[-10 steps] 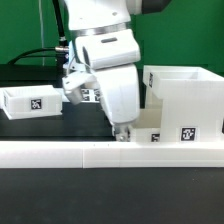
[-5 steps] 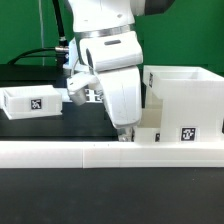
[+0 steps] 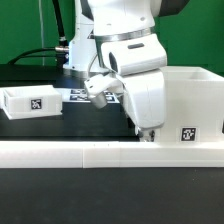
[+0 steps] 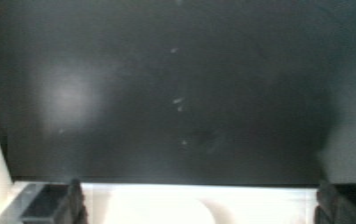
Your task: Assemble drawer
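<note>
The drawer's large white box shell stands at the exterior view's right, with a tag low on its front. One small white tray with a tag lies at the exterior view's left. My gripper hangs low just beside the shell's left wall and hides the second small tray there. In the wrist view my gripper is open, its dark fingers stand wide apart, and a white surface fills the gap between them. I cannot tell whether the fingers touch it.
A long low white rail runs across the table. The marker board lies flat behind the arm on the black table. A green wall and black cables are at the back.
The arm has moved toward the exterior view's right, up to the box shell, and now covers the small tray that showed beside the shell. The left tray has not moved.
</note>
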Controlling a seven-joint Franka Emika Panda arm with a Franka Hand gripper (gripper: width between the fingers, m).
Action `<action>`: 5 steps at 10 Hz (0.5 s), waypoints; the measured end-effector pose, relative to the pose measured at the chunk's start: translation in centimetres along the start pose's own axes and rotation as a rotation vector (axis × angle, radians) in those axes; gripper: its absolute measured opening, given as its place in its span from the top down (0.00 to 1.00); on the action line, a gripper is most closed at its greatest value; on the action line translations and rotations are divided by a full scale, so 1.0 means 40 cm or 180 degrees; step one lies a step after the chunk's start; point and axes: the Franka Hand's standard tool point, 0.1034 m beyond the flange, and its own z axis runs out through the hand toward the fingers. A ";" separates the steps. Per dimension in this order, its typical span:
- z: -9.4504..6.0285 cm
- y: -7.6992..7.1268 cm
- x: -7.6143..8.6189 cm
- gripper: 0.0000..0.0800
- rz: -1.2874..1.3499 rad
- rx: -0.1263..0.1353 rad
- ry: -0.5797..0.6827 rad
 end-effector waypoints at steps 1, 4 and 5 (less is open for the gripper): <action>0.000 -0.001 -0.007 0.19 -0.0025 -0.0001 -0.0004; -0.033 -0.007 -0.140 0.19 -0.0038 -0.0049 -0.0068; -0.061 -0.012 -0.178 0.19 0.0025 -0.0102 -0.0098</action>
